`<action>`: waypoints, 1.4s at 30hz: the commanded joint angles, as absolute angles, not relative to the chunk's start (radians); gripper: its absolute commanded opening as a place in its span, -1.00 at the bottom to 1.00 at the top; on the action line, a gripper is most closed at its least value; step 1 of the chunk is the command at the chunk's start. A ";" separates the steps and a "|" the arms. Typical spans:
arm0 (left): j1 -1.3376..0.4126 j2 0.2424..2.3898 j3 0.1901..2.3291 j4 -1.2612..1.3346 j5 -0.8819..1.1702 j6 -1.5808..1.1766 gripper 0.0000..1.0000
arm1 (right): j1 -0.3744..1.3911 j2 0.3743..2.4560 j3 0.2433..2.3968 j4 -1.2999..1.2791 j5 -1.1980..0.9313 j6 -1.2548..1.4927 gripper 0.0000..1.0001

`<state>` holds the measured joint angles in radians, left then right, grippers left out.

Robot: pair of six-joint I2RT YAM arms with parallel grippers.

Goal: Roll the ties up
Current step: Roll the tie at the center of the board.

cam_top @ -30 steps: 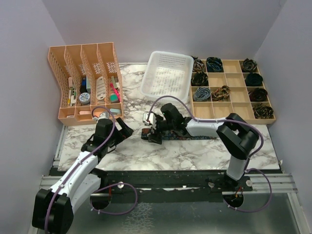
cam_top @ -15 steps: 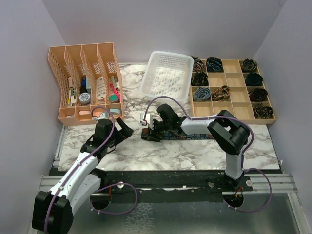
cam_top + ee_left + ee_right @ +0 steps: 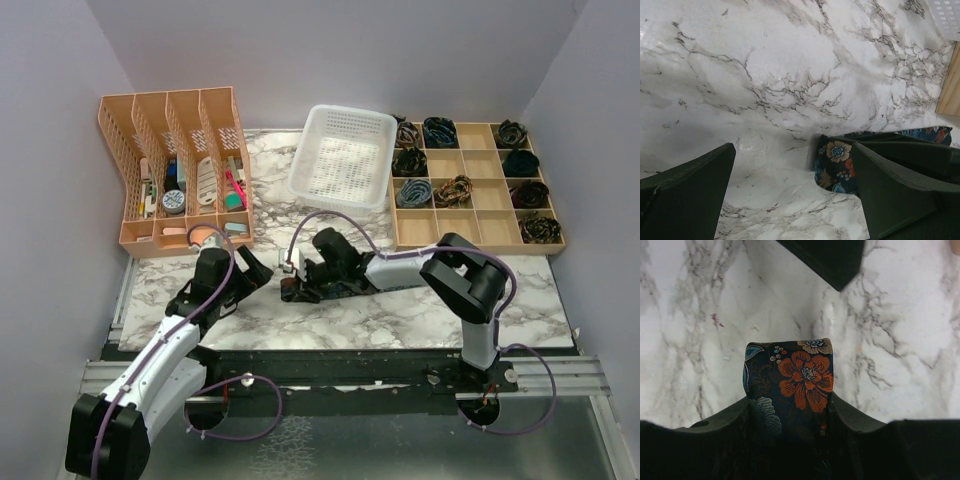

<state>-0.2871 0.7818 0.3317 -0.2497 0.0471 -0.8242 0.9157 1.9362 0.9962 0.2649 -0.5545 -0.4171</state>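
A dark floral tie [image 3: 345, 293] lies flat across the marble table [image 3: 300, 330], partly under the right arm. In the right wrist view its rounded end [image 3: 795, 375], with an orange flower, sticks out between the two fingers, which press on both its edges. My right gripper [image 3: 297, 288] [image 3: 790, 405] is shut on that end. My left gripper [image 3: 255, 272] [image 3: 794, 150] stands open just left of it. The tie's end [image 3: 836, 162] sits beside the left gripper's right finger [image 3: 900, 200], with mostly bare marble between the jaws.
A wooden compartment box [image 3: 476, 180] at the back right holds several rolled ties. A white mesh basket [image 3: 345, 155] stands at the back centre. A peach file organiser [image 3: 180, 170] with small items is at the back left. The table's metal rail runs along the front.
My right gripper has closed on the tie's end and shifted left and toward the front edge with it. The left arm has barely moved.
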 commanded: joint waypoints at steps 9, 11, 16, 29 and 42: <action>-0.276 0.695 0.316 -0.300 -0.037 -0.867 0.98 | 0.997 1.969 1.019 0.245 -0.509 -0.331 0.17; -0.276 0.690 0.319 -0.309 -0.048 -0.868 0.98 | 0.997 1.952 1.018 0.249 -0.515 -0.330 0.33; -0.276 0.691 0.322 -0.311 -0.051 -0.871 0.98 | 0.997 1.888 1.014 0.247 -0.548 -0.366 0.70; -0.276 0.665 0.305 -0.315 -0.040 -0.877 0.98 | 0.997 1.659 0.868 0.379 -0.371 -0.357 0.99; -0.276 0.599 0.277 -0.336 -0.054 -0.887 0.98 | 0.985 1.439 0.780 0.208 0.061 0.276 1.00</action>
